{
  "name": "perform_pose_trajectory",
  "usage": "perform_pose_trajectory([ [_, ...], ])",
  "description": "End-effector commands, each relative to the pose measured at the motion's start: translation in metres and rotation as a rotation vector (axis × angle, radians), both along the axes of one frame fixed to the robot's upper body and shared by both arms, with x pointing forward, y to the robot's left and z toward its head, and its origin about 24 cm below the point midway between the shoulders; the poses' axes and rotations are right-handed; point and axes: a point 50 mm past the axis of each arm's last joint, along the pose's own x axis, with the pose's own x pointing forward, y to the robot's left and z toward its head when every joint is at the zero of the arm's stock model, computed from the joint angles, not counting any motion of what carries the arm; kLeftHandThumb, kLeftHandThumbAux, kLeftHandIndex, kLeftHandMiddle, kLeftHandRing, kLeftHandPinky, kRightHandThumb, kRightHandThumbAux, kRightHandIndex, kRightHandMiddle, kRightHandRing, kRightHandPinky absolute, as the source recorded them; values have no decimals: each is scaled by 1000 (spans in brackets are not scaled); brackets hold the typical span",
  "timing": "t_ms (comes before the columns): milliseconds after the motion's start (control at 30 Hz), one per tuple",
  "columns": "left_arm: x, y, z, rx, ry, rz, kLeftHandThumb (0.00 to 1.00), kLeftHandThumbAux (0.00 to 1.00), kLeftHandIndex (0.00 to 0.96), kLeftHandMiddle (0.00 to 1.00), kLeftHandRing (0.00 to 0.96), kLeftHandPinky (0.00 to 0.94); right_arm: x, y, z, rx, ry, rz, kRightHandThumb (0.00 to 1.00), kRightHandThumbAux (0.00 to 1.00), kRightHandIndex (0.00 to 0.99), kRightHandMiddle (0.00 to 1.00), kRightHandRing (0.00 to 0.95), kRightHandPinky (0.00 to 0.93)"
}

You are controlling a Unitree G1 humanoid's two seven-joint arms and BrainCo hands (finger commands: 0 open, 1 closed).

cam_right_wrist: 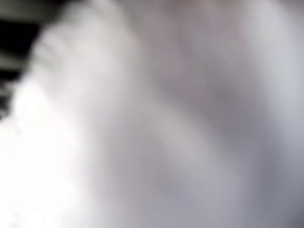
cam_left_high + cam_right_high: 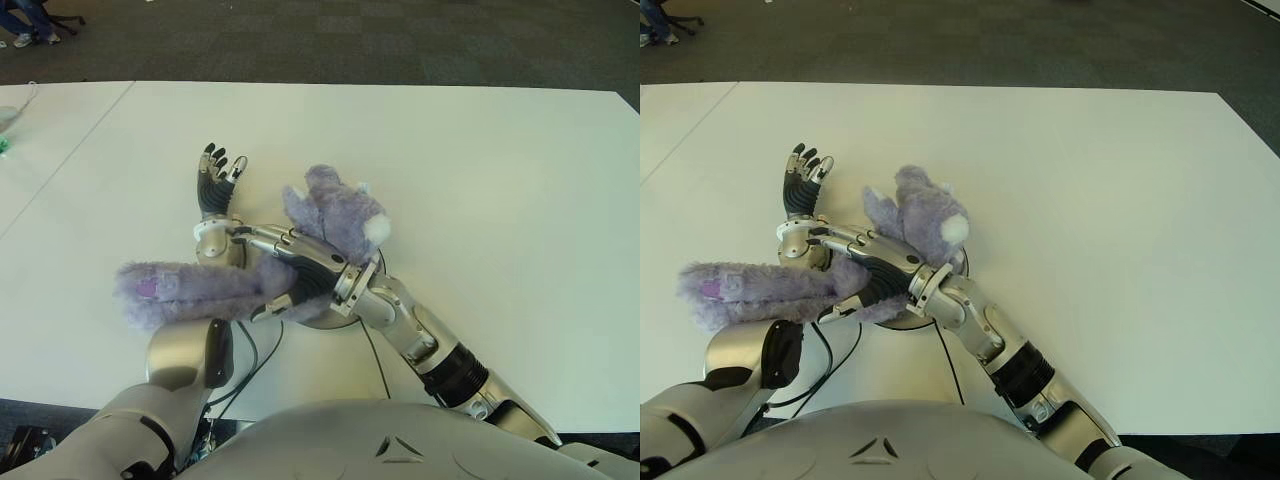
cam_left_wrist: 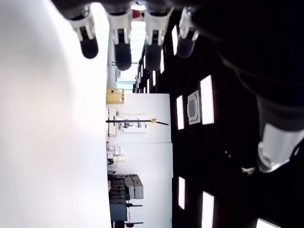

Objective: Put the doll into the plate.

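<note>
The doll (image 2: 330, 215), a fluffy lilac plush toy, lies under the right hand (image 2: 285, 265), whose fingers are nearly straight across its fur; its long axis runs from lower left to upper right across the metal plate (image 2: 958, 268). Only a thin edge of this plate shows. The left hand (image 2: 215, 180), fingers spread and holding nothing, shows just behind the doll. The right wrist view shows only blurred fur.
</note>
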Motion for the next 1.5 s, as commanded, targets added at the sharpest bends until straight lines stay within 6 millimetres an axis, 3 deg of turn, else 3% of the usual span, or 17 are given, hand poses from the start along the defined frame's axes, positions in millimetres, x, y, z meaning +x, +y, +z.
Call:
perform_pose_trajectory([
  [33, -100, -32, -108, -194, 517, 31, 0, 560, 83, 162, 109, 36, -16, -19, -60, -279, 163, 9, 42, 290, 0, 0, 0, 0],
  [133, -101, -39, -108, -199, 520, 50, 0, 577, 63, 133, 86, 36, -13, -18, -54, -268, 135, 16, 39, 281, 0, 0, 0, 0],
  [267, -102, -64, -105, -96, 513, 69, 0, 604, 37, 89, 53, 19, 6, -10, -22, -217, 46, 25, 38, 277, 0, 0, 0, 0],
  [333, -102, -71, -103, -32, 506, 78, 0, 611, 25, 71, 39, 9, 16, -7, 4, -174, -21, 33, 43, 274, 0, 0, 0, 0],
  [433, -102, -74, -102, -5, 504, 85, 0, 612, 21, 66, 35, 6, 24, -12, 58, -86, -148, 44, 51, 273, 0, 0, 0, 0],
  [500, -102, -74, -102, 1, 504, 88, 0, 612, 21, 66, 35, 6, 24, -15, 70, -62, -181, 43, 59, 277, 0, 0, 0, 0],
  [1500, -100, -72, -102, 12, 510, 95, 0, 612, 21, 66, 35, 6, 26, -13, 72, -73, -166, 43, 60, 277, 0, 0, 0, 0],
])
